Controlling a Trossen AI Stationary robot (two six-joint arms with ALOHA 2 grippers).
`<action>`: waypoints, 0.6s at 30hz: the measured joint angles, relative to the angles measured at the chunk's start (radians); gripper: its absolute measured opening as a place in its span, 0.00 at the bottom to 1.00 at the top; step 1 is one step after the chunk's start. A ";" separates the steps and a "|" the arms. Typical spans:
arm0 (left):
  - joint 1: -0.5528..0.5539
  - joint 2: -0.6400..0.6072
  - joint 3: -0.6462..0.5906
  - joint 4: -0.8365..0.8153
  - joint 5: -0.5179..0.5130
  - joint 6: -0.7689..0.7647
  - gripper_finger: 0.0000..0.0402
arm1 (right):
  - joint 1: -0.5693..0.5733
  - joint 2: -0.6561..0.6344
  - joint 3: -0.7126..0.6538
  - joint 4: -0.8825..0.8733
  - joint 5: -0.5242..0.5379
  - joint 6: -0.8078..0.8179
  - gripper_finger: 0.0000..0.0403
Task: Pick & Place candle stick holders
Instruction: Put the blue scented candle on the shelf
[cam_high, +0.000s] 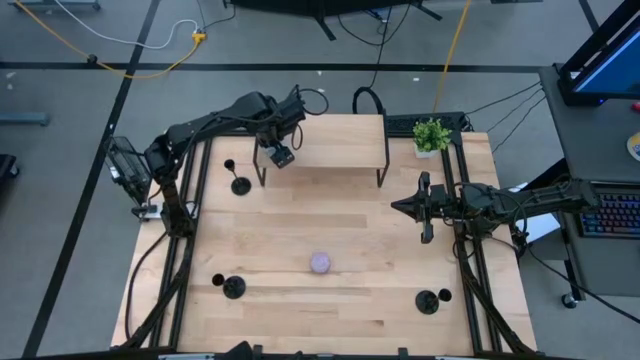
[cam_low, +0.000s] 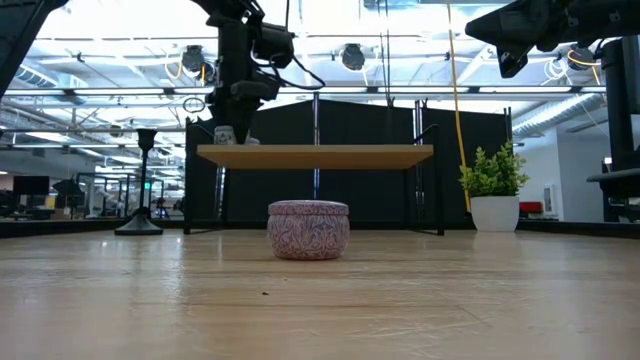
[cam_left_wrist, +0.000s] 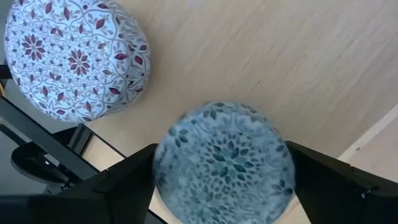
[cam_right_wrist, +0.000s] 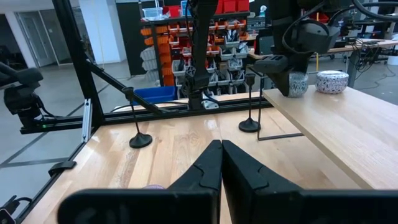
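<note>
Three black candle stick holders stand on their disc bases on the table: one at the far left (cam_high: 240, 184), near the raised shelf, one at the near left (cam_high: 232, 287) and one at the near right (cam_high: 427, 300). My left gripper (cam_high: 281, 156) is over the left end of the raised shelf (cam_high: 325, 140), shut on a blue patterned candle tin (cam_left_wrist: 224, 163). A white tin with a red pattern (cam_left_wrist: 73, 57) sits on the shelf beside it. My right gripper (cam_high: 398, 207) is shut and empty, raised above the table's right half. My left gripper pinches the blue tin by its round side wall (cam_left_wrist: 160, 174), one finger (cam_left_wrist: 124, 183) on each side. The fingers point down from above. The tin is upright at the shelf top; I cannot tell whether it rests there or is just clear.
A purple candle tin (cam_high: 320, 262) sits in the middle of the table. A small potted plant (cam_high: 431, 135) stands at the far right, beside the shelf. The shelf's black legs (cam_high: 383, 165) stand on the table's far part.
</note>
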 joint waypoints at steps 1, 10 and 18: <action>0.000 0.000 0.000 0.000 0.000 0.000 0.86 | 0.000 0.000 0.000 0.000 0.000 0.000 0.01; 0.000 0.000 0.000 -0.002 -0.027 -0.004 0.87 | 0.000 0.000 0.000 0.000 0.000 -0.001 0.01; -0.008 -0.080 0.014 -0.025 -0.029 -0.030 0.87 | 0.000 0.000 0.000 0.000 0.000 -0.001 0.01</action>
